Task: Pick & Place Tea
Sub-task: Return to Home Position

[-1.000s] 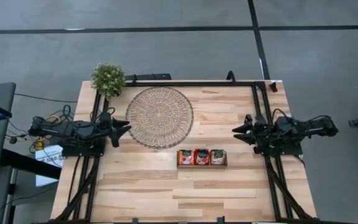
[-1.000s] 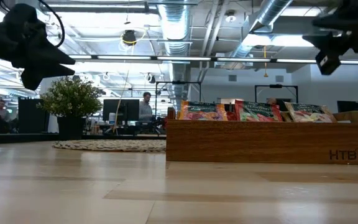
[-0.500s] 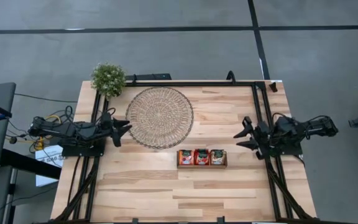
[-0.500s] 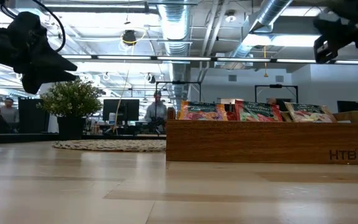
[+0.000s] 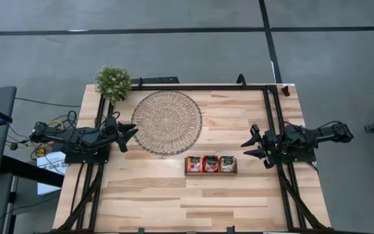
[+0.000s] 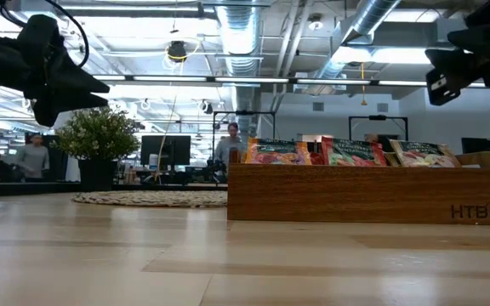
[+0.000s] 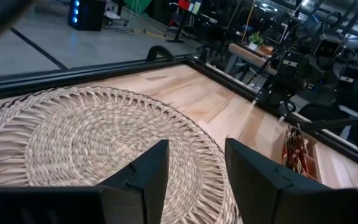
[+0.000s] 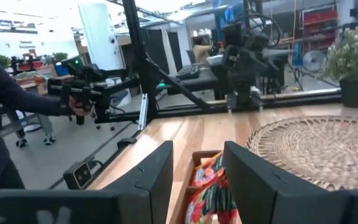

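The tea sachets (image 5: 210, 164) stand on edge inside the wooden tray (image 5: 211, 173), filling all three of its parts. Red ones fill the left and middle parts and paler ones the right part. In the low view their tops (image 6: 354, 151) stick up above the tray's front wall (image 6: 364, 195). No sachet lies on the table (image 5: 148, 195) outside the tray.

The right gripper (image 5: 247, 148) hangs in the air just to the right of the tray, a little behind it and apart from it. Its fingers are partly open and hold nothing. In its own wrist view the gap between the fingers (image 8: 197, 152) looks along the tray toward its left end and the sachets (image 8: 209, 186) in it.

The left gripper (image 5: 131, 135) hovers well to the left of the tray and behind it, also partly open and holding nothing. Its wrist view (image 7: 196, 152) looks across the round woven mat (image 7: 92, 143) toward the tray (image 7: 304, 152).

The mat (image 5: 167, 122) lies behind the tray, offset to its left and near it without touching. A small potted plant (image 5: 113, 82) stands farther behind and farther left of the tray, beyond the mat.

Past the table's front edge, the right wrist view shows a person's dark sleeve (image 8: 17, 93) and a hand (image 8: 76, 107) gripping a dark device.
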`<action>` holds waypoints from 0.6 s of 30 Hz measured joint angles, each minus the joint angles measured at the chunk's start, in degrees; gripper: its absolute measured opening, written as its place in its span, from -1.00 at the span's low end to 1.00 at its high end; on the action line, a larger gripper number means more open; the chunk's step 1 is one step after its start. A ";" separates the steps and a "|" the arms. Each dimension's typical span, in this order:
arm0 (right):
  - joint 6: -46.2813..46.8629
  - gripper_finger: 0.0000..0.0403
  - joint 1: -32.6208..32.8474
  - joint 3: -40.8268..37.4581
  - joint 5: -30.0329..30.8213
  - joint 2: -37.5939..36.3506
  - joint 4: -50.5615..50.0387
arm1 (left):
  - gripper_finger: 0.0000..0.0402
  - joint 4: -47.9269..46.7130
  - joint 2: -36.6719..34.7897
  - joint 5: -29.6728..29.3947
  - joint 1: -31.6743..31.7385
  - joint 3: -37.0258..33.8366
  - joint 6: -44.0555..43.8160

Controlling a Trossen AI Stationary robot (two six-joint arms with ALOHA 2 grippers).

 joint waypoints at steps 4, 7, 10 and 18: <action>-0.21 -0.34 0.00 -0.02 -0.02 0.02 -1.32 | -0.26 -0.13 0.00 0.35 0.00 -0.05 0.66; -0.28 -0.33 0.00 -0.02 -0.02 0.02 -1.44 | -0.26 -0.22 0.00 0.48 0.00 -0.09 2.24; -0.32 -0.34 0.00 -0.04 -0.02 0.02 -1.44 | -0.26 -0.25 0.00 0.50 0.00 -0.13 2.54; -0.33 -0.33 0.00 -0.07 -0.02 0.02 -1.43 | -0.26 -0.25 0.00 0.88 0.00 -0.15 2.56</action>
